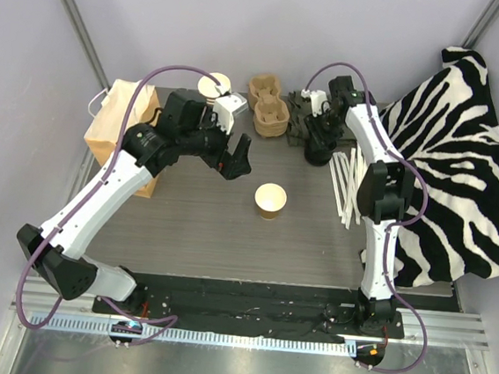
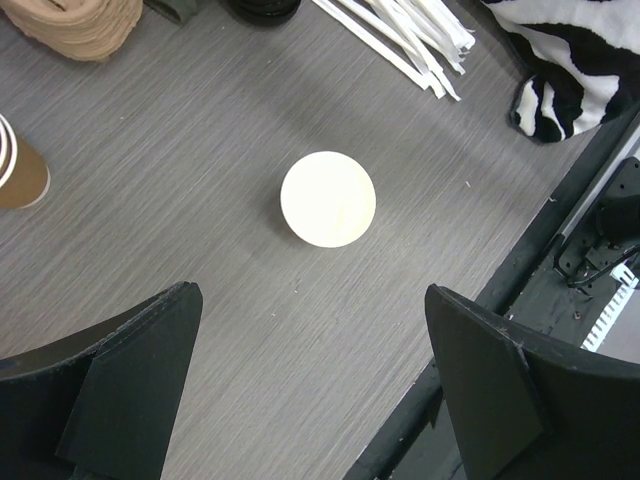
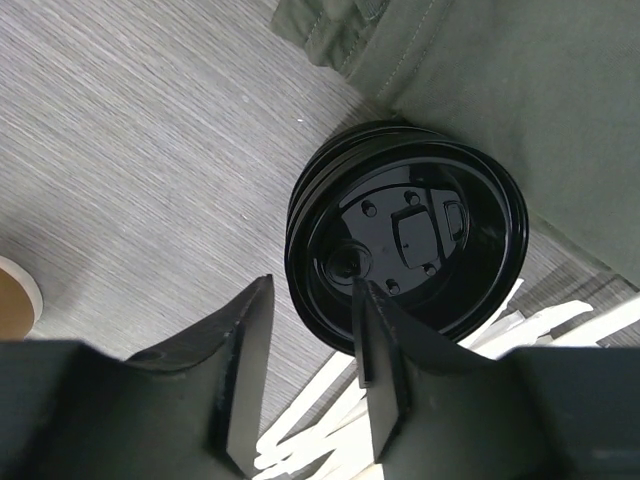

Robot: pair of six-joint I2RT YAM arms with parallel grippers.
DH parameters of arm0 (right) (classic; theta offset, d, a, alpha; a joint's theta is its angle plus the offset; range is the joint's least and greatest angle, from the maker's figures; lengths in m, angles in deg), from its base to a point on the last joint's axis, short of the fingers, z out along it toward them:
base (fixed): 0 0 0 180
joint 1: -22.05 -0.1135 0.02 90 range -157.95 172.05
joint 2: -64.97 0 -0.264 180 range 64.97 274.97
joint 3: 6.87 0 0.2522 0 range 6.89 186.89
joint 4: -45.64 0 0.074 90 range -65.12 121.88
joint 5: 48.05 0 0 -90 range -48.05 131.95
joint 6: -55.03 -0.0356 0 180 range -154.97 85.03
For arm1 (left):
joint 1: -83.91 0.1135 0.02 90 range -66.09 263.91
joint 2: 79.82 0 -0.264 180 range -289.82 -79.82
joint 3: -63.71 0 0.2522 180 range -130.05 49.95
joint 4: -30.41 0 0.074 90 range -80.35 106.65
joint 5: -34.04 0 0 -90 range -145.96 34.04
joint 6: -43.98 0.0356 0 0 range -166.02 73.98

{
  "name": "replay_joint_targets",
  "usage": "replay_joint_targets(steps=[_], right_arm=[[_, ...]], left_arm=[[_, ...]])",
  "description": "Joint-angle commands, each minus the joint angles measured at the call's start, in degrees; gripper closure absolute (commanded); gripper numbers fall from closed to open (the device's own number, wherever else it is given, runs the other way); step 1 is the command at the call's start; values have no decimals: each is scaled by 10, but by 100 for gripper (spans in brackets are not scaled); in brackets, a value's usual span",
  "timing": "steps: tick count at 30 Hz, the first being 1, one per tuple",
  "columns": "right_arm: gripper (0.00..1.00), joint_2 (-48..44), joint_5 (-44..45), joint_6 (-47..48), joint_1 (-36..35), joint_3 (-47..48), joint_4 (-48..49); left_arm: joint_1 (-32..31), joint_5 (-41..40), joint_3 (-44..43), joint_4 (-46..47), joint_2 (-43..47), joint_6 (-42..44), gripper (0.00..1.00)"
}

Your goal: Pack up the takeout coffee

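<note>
One lidless paper cup [image 1: 269,200] stands mid-table [image 1: 193,226]. The left gripper [image 2: 310,292] hovers high above the table, jaws wide apart, empty. One stack of black lids [image 3: 405,235] lies farther back. The right gripper [image 3: 312,290] straddles its rim, part-open, unclamped. One stack of pulp carriers [image 1: 266,105] and one paper bag [image 1: 118,130] sit beyond.

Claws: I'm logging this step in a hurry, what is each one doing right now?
Left claw: wide open, empty, high above the table.
Right claw: part open, astride the rim of the black lids; grip cannot be told.

Loose white straws [image 1: 342,187] lie beside zebra cloth [image 1: 472,173].
</note>
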Motion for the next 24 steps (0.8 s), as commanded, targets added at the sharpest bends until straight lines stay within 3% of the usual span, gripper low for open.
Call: replay_joint_targets(steps=[1,13,24], right_arm=[[57,-1,-11,6,1,32,1],[75,-2,-9,11,2,43,0],[65,9,-1,13,2,46,-2]], left_arm=[[3,17,-20,17,0,-7,0],[3,19,-24,17,-3,-2,0],[3,22,-24,17,-7,1,0]])
